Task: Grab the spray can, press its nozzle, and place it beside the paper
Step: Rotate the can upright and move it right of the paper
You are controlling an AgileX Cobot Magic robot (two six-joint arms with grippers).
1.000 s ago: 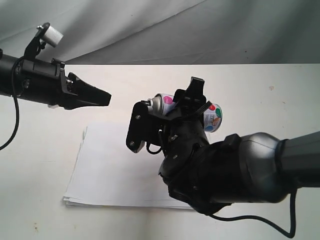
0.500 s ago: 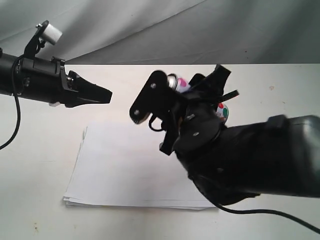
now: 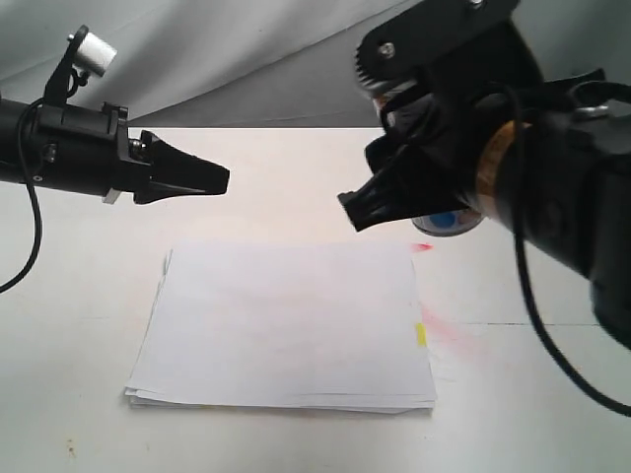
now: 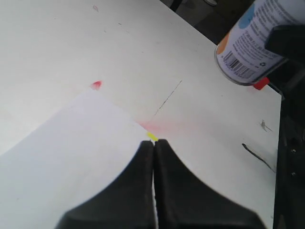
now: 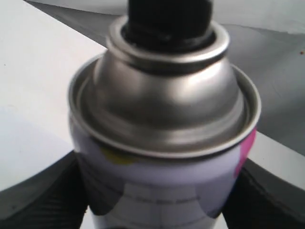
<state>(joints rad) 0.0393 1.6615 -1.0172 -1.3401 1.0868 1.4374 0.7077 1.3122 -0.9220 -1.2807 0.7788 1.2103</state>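
The spray can [image 5: 164,109], silver-domed with a dark nozzle and a white label, sits between the black fingers [image 5: 43,191] of my right gripper [image 5: 162,200], which is shut on it. In the exterior view my right gripper [image 3: 419,192] holds it in the air above the paper's far right corner, and only the spray can's lower end [image 3: 449,222] shows. The paper [image 3: 286,325] lies flat, its yellow tab [image 3: 421,335] at its right edge. My left gripper [image 3: 212,179] hovers shut and empty above the paper's far left. In the left wrist view its tips [image 4: 153,141] point toward the yellow tab.
Pink-red marks [image 3: 454,330] stain the white table just right of the paper, and a small red mark [image 3: 422,246] sits at its far right corner. A grey backdrop [image 3: 246,59] rises behind the table. The bulky right arm [image 3: 552,177] fills the upper right.
My right arm has lifted the spray can up and to the right, off the paper, uncovering the paper's right edge and tab. The left gripper has edged slightly right.
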